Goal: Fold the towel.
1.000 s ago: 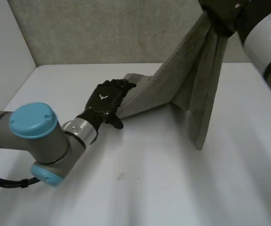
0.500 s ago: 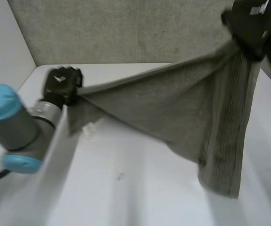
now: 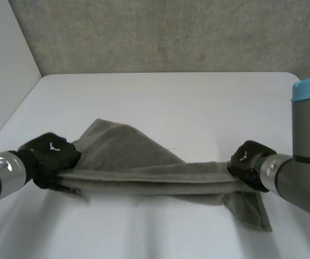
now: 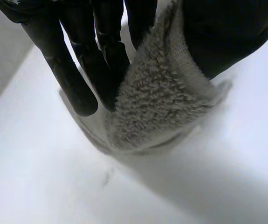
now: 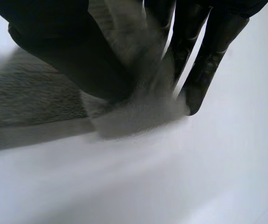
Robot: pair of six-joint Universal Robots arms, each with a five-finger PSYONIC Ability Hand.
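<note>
A grey towel [image 3: 128,156] lies stretched low over the white table [image 3: 198,102], pulled taut between my two hands. My left hand [image 3: 49,158] grips its left end, and in the left wrist view the thumb and fingers [image 4: 101,56] pinch a fold of the towel [image 4: 157,107] just above the table. My right hand [image 3: 247,160] holds the right end. In the right wrist view its thumb and fingers [image 5: 203,60] clamp the towel [image 5: 134,112] close to the tabletop. A loose flap [image 3: 249,208] trails toward the front edge under the right hand.
A grey back wall [image 3: 160,35] runs behind the table and a white side wall [image 3: 4,75] stands on the left. Bare tabletop spreads behind the towel and in front of it.
The right hand has come down from high and the left has moved sideways, bringing the towel from hanging in the air to a low taut band over the table. The left hand closed on the towel's end.
</note>
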